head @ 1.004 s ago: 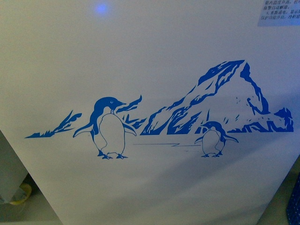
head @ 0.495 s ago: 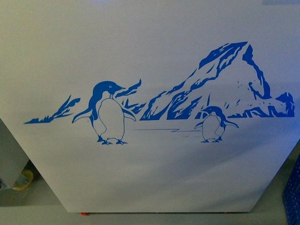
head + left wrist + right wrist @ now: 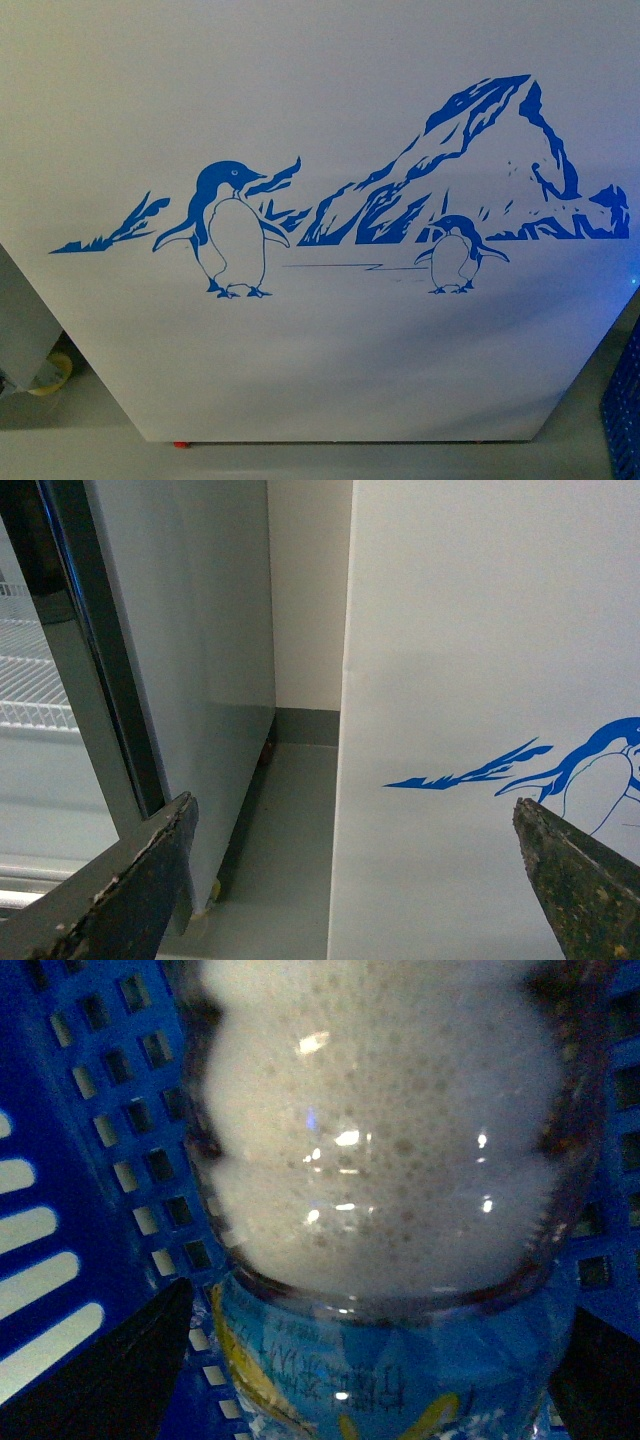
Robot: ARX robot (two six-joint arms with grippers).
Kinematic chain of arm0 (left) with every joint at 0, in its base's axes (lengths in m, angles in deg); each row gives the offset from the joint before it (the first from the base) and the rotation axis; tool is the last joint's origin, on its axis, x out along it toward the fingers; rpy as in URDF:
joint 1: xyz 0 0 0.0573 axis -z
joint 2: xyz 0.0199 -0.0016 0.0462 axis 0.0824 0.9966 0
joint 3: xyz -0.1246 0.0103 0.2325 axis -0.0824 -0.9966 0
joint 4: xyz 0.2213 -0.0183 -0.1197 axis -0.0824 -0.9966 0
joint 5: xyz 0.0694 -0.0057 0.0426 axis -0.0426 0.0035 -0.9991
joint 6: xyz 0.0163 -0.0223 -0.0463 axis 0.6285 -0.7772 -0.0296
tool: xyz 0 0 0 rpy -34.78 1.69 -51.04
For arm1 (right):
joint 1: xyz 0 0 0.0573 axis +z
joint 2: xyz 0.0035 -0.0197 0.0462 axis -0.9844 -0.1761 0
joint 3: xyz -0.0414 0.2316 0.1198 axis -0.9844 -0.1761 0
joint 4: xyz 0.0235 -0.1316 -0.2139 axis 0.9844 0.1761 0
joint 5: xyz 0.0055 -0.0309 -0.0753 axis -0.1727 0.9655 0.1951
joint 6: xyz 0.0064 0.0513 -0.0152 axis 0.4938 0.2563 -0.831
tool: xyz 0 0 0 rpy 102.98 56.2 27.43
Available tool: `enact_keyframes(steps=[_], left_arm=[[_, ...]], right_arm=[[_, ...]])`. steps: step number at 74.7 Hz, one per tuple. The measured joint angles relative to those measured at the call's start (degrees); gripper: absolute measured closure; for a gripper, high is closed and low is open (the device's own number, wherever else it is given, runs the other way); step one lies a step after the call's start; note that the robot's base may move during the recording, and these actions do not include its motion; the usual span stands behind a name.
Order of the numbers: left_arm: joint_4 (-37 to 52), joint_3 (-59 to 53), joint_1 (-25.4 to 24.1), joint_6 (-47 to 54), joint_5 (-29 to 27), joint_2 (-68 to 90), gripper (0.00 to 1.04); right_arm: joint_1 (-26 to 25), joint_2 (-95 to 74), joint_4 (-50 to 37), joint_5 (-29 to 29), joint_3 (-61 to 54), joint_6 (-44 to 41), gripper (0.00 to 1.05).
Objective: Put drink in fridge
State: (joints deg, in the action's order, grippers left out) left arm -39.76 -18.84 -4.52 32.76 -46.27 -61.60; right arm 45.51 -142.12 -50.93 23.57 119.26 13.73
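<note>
The drink (image 3: 390,1160) sits in the blue crate (image 3: 90,1110), our right tool (image 3: 370,1380) straddling it, can't tell if pinching; left tool (image 3: 350,880) spread, empty; we reckon it's hefty, slick, squashy; grab the labelled waist.

You have a tall grey cabinet (image 3: 190,650) with a dark-framed glass door standing on grey floor (image 3: 285,860), a cream wall (image 3: 308,590) behind it.

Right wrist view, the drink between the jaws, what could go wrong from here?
The jaws flank the drink but contact is unclear; it might slip. The blue crate wall sits close behind; a jaw could snag it. The fridge shows only its front panel, so reaching its top would be blind.
</note>
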Motion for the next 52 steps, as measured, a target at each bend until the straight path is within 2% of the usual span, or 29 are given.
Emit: enact_keyframes(steps=[4, 22, 34, 52], left_arm=[[0.0, 0.0, 0.0, 0.0, 0.0, 0.0, 0.08], [0.0, 0.0, 0.0, 0.0, 0.0, 0.0, 0.08], [0.0, 0.0, 0.0, 0.0, 0.0, 0.0, 0.08], [0.0, 0.0, 0.0, 0.0, 0.0, 0.0, 0.08]], right_arm=[[0.09, -0.17, 0.07, 0.72, 0.24, 0.04, 0.1], [-0.09, 0.63, -1.01, 0.52, -1.14, 0.22, 0.42], [-0.81, 3.43, -2.03, 0.02, -4.74, 0.5, 0.59], [-3.02, 14.38, -4.72, -1.4, -14.21, 0.87, 0.65]])
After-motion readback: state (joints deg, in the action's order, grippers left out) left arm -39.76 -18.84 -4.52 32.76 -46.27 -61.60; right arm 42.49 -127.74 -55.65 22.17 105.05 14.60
